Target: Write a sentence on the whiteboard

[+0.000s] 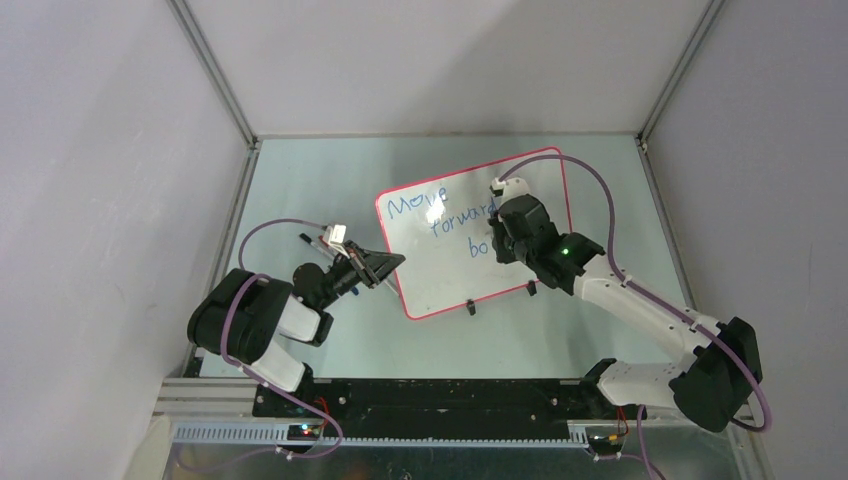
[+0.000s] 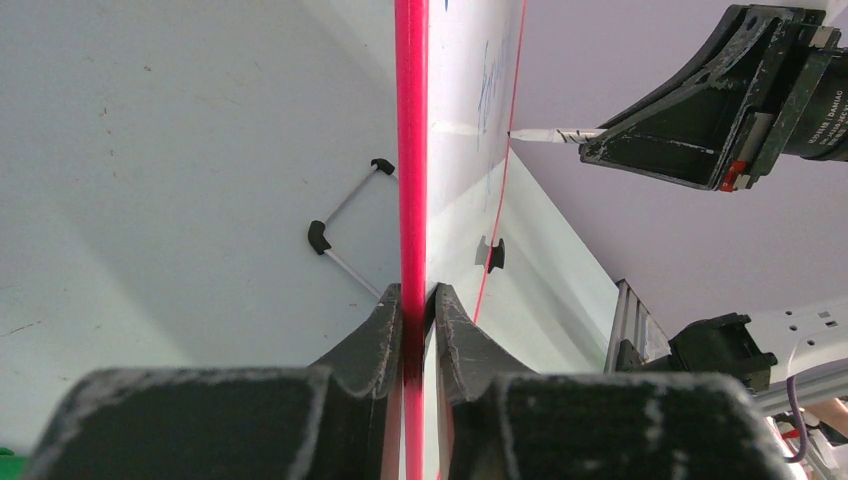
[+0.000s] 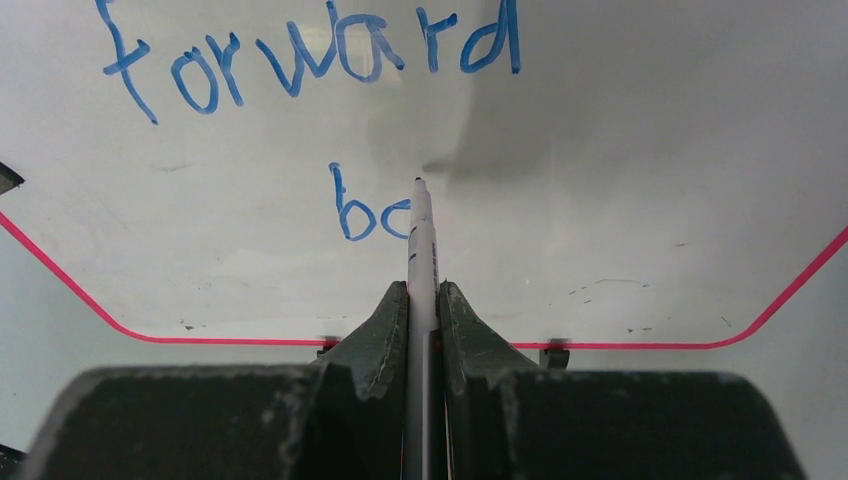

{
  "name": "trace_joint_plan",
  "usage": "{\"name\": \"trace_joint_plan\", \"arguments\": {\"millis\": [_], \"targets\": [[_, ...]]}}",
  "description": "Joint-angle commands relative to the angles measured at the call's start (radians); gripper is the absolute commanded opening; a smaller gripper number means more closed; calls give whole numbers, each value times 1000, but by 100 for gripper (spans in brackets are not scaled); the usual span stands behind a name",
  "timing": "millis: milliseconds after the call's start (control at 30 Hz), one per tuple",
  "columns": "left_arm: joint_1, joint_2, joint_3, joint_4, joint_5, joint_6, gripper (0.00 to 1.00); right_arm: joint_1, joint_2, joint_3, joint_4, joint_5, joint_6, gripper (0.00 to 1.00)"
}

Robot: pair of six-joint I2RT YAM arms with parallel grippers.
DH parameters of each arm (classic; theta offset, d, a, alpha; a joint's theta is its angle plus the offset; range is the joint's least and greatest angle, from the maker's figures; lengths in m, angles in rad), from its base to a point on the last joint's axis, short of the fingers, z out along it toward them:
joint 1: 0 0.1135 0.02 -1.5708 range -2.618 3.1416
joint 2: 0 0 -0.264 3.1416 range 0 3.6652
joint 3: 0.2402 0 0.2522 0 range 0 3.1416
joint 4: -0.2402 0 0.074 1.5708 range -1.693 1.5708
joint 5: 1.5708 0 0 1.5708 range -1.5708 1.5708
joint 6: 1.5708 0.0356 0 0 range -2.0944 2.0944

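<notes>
The whiteboard (image 1: 440,285) is sitting near the middle of the green table (image 1: 300,180), turned a little so that its left corner is pointing toward the left arm. The left gripper (image 1: 385,265) is clamping the red frame at the board's left edge. In the left wrist view its two fingers are pressing on both sides of that thin edge (image 2: 411,150).

The right gripper (image 1: 505,235) is reaching over the right half of the board and is gripping a white marker (image 3: 422,250) tightly between its fingers. The marker is pointing forward out of the jaws. Its tip is standing at the board's surface, just to the right of the last letter.

The sentence (image 1: 440,215) is showing in blue, in stepped lines: "Move", then "forward", then only "bo" on the third line. Two black clip feet (image 1: 470,305) are sitting on the board's near edge.
</notes>
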Motion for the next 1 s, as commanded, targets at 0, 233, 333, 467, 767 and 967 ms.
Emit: {"name": "trace_joint_plan", "arguments": {"millis": [0, 233, 333, 467, 767, 967], "targets": [[-12, -7, 14, 25, -18, 55, 0, -8, 4, 42, 54, 29, -1, 0], [-12, -8, 13, 25, -17, 56, 0, -22, 12, 43, 66, 29, -6, 0], [-11, -9, 13, 25, -17, 56, 0, -31, 15, 43, 70, 27, -6, 0], [-11, -9, 12, 25, -16, 56, 0, -37, 19, 43, 73, 25, -3, 0], [-12, -12, 9, 25, -18, 59, 0, -44, 48, 55, 57, 21, 1, 0], [-12, -13, 8, 25, -19, 59, 0, -44, 51, 53, 13, 29, 13, 0]]}}
